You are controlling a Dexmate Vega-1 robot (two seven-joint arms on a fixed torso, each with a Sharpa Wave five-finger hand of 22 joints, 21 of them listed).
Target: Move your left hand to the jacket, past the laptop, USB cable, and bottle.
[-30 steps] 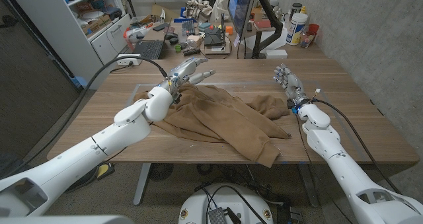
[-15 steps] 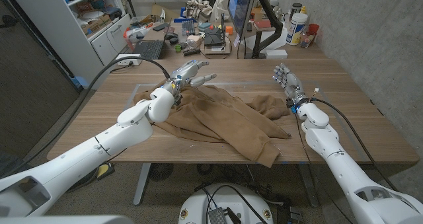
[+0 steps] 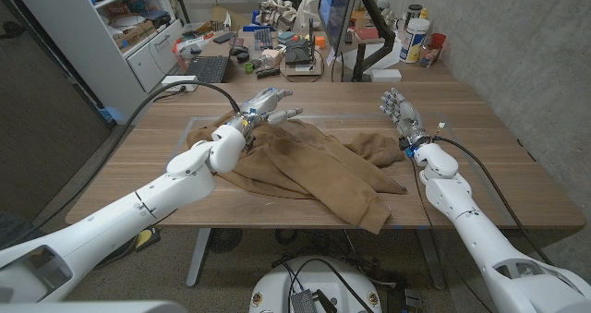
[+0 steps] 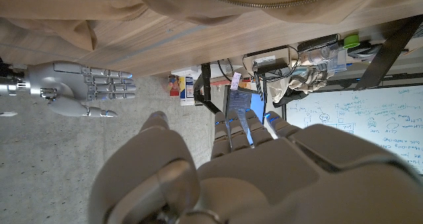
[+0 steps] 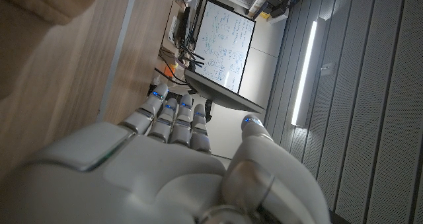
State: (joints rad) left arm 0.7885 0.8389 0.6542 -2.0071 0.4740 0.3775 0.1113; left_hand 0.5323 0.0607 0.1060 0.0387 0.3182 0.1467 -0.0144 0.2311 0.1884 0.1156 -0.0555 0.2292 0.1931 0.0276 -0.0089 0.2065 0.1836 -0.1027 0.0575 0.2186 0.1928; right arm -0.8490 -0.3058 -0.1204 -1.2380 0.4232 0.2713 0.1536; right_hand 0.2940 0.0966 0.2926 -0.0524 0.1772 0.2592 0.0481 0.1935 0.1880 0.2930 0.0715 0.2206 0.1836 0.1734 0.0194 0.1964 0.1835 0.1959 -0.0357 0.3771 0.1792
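Left hand (image 3: pixel 269 105), white and grey with fingers spread apart and nothing in them, hovers over the far left part of the brown jacket (image 3: pixel 309 161), fingertips reaching toward the far side of the wooden table (image 3: pixel 499 174). Over the last second it has come down a little toward the jacket, while the arm behind it has followed. From the head view it is not clear whether the hand touches the cloth or floats just above it.

Jacket position: spread crumpled across the middle of the table, a sleeve trailing toward the near edge. It has not moved.

Right hand (image 3: pixel 401 110) stands on its edge near the jacket's right side, palm upright, fingers straight and slightly apart, holding nothing (it looks the same as a second ago). The left wrist view shows it too, beyond the table's edge.

No laptop, USB cable or bottle lies on this table; a laptop (image 3: pixel 205 68) and cluttered desks (image 3: pixel 277 45) sit behind it.

By my reading, the reach is essentially complete: the left hand is already at the jacket, and only a small lowering onto the fabric may remain.
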